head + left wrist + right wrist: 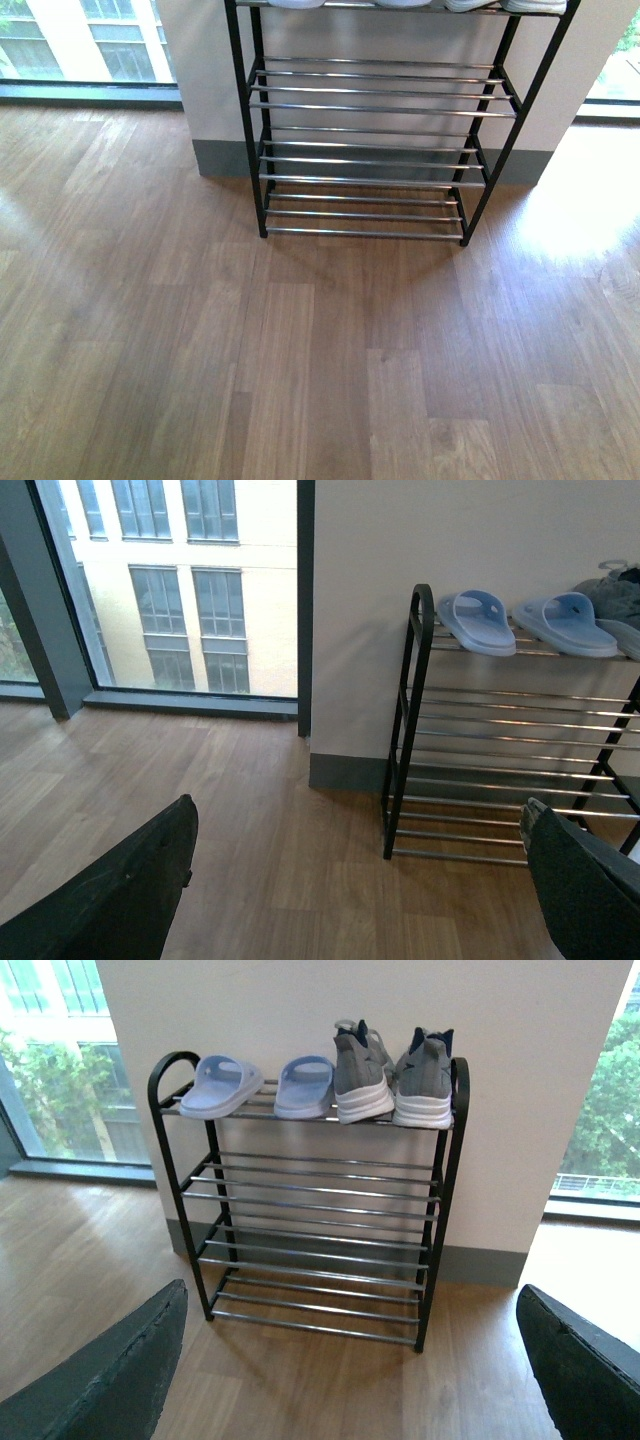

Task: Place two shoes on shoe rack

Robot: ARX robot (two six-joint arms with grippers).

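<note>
The shoe rack [320,1250] stands against a white wall, black side frames and chrome bars. On its top tier two grey shoes with white soles sit side by side, one [360,1078] next to the other [424,1085], heels toward the wall. In the front view only the rack's lower tiers [370,160] show, with the soles at the top edge. In the left wrist view one grey shoe [612,598] shows at the rack's far end. My left gripper [360,895] and right gripper [350,1375] hang open over bare floor, well back from the rack, holding nothing.
A pair of light blue slippers [262,1085] also lies on the top tier, beside the shoes. The lower tiers hold nothing. Wooden floor [300,350] stretches in front of the rack. Tall windows [190,580] flank the wall on both sides.
</note>
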